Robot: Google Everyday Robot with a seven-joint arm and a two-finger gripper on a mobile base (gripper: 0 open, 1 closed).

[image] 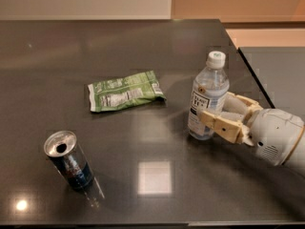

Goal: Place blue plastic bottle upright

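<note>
The blue plastic bottle (pixel 208 87) stands upright on the dark table (pixel 143 46), right of centre, white cap on top and label facing me. My gripper (pixel 215 109) reaches in from the right and holds the bottle's lower half. One beige finger (pixel 223 124) crosses in front of the bottle and the other shows behind it on the right. The bottle's base appears to rest on the table.
A green snack bag (pixel 125 96) lies flat left of the bottle. A dark blue drink can (pixel 69 160) with an open silver top stands at the front left. The table's right edge (pixel 252 75) runs just behind the gripper.
</note>
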